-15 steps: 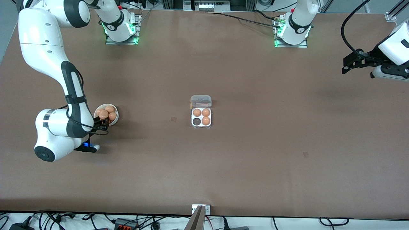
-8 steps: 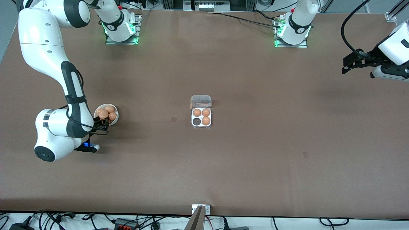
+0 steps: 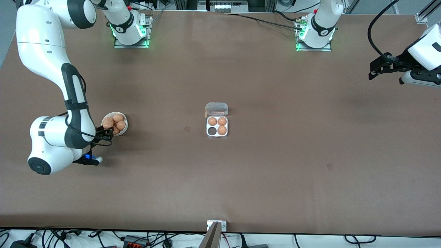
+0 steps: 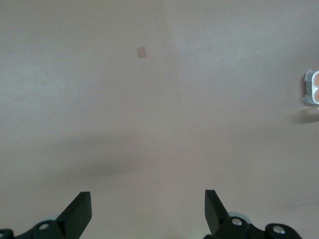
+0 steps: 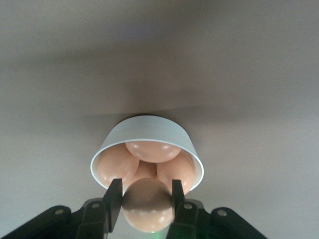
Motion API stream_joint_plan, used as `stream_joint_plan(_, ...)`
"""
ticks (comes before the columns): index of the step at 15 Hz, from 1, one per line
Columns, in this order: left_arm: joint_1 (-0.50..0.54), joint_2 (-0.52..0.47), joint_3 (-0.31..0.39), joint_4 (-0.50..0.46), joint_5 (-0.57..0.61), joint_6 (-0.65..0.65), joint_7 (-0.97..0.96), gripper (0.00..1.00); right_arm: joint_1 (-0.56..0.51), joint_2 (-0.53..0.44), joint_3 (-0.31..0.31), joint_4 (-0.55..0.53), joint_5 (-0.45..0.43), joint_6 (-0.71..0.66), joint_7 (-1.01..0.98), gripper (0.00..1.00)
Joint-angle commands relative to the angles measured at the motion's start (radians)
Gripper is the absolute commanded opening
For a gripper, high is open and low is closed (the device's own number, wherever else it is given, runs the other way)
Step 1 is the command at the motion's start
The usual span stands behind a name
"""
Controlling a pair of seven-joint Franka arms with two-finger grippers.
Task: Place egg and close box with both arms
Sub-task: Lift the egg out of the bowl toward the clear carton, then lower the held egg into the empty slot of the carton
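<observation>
the right gripper point(image 5: 145, 199) pinches the egg point(image 5: 147, 204) over the bowl point(image 5: 149, 130); the left gripper point(image 4: 148, 211) waits, spread. the box point(image 3: 217, 127) seemingly has one empty cell, lid open.

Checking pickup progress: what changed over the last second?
The right pincer, shut on an egg, moved only a little, staying at the white bowl. The egg carton and the waiting open left pincer stayed put.
</observation>
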Motion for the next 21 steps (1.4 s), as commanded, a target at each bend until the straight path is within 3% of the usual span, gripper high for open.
stream_joint_plan(1,0.001,0.017,-0.003,0.041,-0.005,-0.028,-0.008,1.0,0.009,-0.044,-0.002,0.002,-0.003,-0.018,-0.027,0.05)
stream_joint_plan(6,0.001,0.017,-0.003,0.041,-0.005,-0.028,-0.008,1.0,0.076,-0.142,0.011,0.045,-0.044,0.04,-0.025,0.04)
stream_joint_plan(12,0.001,0.017,-0.003,0.041,-0.005,-0.029,-0.008,1.0,0.24,-0.238,0.003,0.045,-0.049,0.293,-0.012,0.03)
stream_joint_plan(17,0.003,0.017,-0.003,0.041,-0.005,-0.031,-0.008,1.0,0.366,-0.242,0.0,0.045,-0.055,0.507,0.036,0.0)
stream_joint_plan(21,0.004,0.017,-0.003,0.041,-0.005,-0.032,-0.008,1.0,0.464,-0.222,0.006,0.039,-0.055,0.636,0.197,0.0)
